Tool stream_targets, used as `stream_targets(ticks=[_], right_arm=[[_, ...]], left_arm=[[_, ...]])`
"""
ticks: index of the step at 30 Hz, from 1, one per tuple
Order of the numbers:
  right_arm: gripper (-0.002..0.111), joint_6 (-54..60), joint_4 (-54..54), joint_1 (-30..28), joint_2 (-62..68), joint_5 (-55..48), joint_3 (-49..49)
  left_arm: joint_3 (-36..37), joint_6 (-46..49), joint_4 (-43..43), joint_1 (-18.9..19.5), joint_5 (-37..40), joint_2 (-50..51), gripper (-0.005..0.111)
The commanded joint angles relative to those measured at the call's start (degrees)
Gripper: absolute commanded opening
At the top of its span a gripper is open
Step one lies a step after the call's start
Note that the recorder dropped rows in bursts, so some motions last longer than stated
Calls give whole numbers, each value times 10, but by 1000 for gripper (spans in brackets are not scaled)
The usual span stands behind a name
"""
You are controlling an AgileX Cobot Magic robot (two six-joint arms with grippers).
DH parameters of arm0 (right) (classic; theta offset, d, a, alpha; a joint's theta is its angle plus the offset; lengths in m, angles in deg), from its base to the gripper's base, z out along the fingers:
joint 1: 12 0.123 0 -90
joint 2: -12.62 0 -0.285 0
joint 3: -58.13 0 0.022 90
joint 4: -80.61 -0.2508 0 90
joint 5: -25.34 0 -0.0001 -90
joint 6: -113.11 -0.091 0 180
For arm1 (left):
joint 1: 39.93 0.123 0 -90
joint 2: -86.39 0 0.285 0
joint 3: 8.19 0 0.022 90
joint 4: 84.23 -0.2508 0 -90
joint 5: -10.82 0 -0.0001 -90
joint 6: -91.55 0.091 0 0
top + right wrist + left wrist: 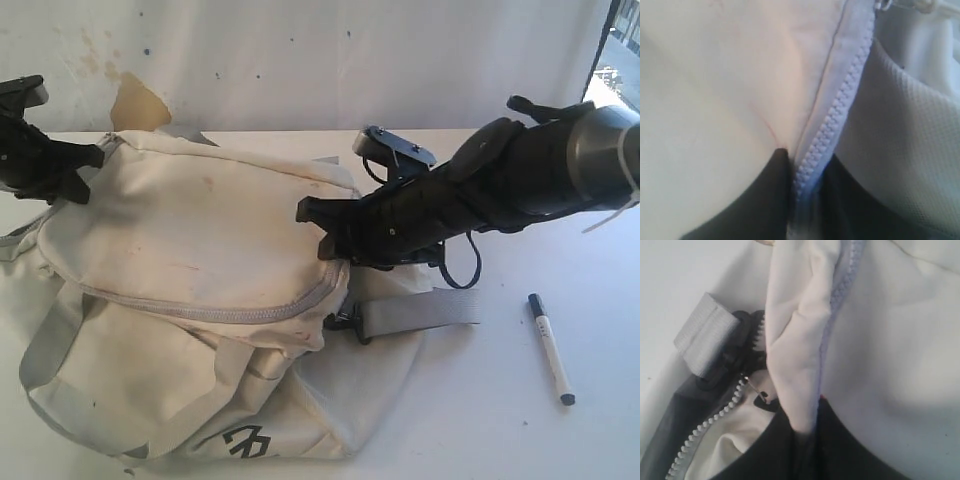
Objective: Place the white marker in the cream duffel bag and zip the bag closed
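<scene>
White surface (500, 430) carries the cream duffel bag (190, 300), soft and floppy (best taken at the zipper edge (832, 120)), where left end effector (88, 172) and right end effector (318, 230) each pinch its fabric, while the probably light, stiff white marker (551, 348) lies apart at right, graspable mid-barrel.

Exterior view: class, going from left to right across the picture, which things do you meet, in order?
In order: left hand → dark logo on the cream duffel bag → right hand → white marker.
</scene>
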Motion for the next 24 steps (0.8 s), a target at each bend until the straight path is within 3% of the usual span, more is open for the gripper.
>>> stream_targets(ticks=[1,7,12,17,24], right_arm=[[0,26,7,-1,0,-29,-7],[0,20,46,-37,-4,-108,-45],[0,-75,153,-92,-6,-180,-97],[0,-114,242,-132,-6,-219,-154],[0,-113,318,-150,3,-219,-223]], left_arm=[[-3,7,0,-1,13,2,0],[-3,-61,7,1,48,-12,0],[-3,-71,77,1,86,-48,0],[-3,-71,163,1,185,-66,0],[12,-85,169,0,301,-68,0]])
